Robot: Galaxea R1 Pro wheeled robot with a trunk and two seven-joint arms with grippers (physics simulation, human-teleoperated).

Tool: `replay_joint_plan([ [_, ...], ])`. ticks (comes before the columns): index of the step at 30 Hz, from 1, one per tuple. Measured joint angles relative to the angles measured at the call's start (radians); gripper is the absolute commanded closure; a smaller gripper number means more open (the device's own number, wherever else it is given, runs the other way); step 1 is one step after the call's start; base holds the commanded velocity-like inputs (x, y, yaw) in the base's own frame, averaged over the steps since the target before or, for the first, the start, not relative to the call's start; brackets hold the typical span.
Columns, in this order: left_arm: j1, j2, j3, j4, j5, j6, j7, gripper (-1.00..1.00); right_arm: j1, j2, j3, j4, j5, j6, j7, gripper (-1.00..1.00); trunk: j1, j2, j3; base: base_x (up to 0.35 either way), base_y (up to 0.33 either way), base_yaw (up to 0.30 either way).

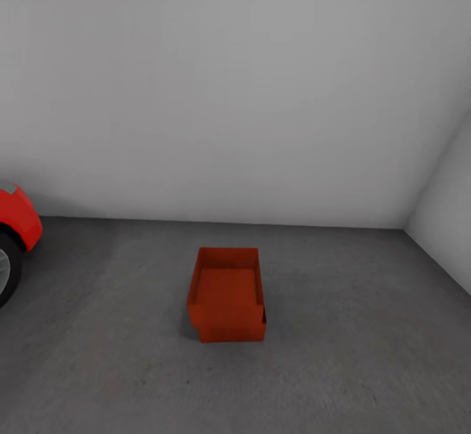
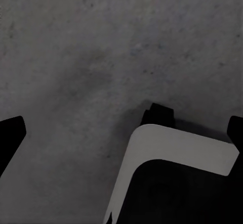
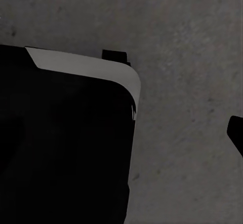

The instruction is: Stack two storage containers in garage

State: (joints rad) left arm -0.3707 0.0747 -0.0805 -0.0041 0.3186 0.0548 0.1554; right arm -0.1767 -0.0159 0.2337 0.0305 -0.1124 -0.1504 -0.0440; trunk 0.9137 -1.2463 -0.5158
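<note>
In the head view we see the two storage containers stacked on the garage floor (image 1: 340, 368): the upper container (image 1: 226, 288) sits on the lower container (image 1: 230, 331), its walls a little offset so the lower one's front face and right edge peek out beneath it. Both are red-orange, open-topped bins. The stack stands out on the dark grey concrete, apart from the pale grey wall (image 1: 235, 94) behind it. Well to the left of the stack, at the frame's edge, we see the nose and front wheel of the red car (image 1: 18, 221). To the right of the stack, a second wall meets the first in a corner.

In the left wrist view we see dark fingertips (image 2: 11, 133) at both edges over bare concrete, with the robot's white-and-black base (image 2: 172, 148) below; the left end effector is spread wide and holds nothing. In the right wrist view, one dark fingertip (image 3: 236, 130) shows beside the base (image 3: 86, 64); we cannot tell how far the right end effector is spread.
</note>
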Motion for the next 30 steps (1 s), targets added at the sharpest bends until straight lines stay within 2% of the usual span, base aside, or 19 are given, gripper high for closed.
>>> replay_joint_plan([
  [8,0.000,-0.001,0.000,0.000,0.000,0.000,0.000,-1.00,0.000,-0.007,-0.002,0.000,-0.001,-0.015,-0.002,-1.00,0.000,0.000,0.013,0.000,0.000,0.000],
  [30,0.000,-0.005,0.000,0.002,0.003,0.001,0.000,-1.00,0.000,-0.003,-0.003,0.000,-0.012,-0.013,-0.002,-1.00,0.000,0.000,0.049,0.000,0.000,0.000],
])
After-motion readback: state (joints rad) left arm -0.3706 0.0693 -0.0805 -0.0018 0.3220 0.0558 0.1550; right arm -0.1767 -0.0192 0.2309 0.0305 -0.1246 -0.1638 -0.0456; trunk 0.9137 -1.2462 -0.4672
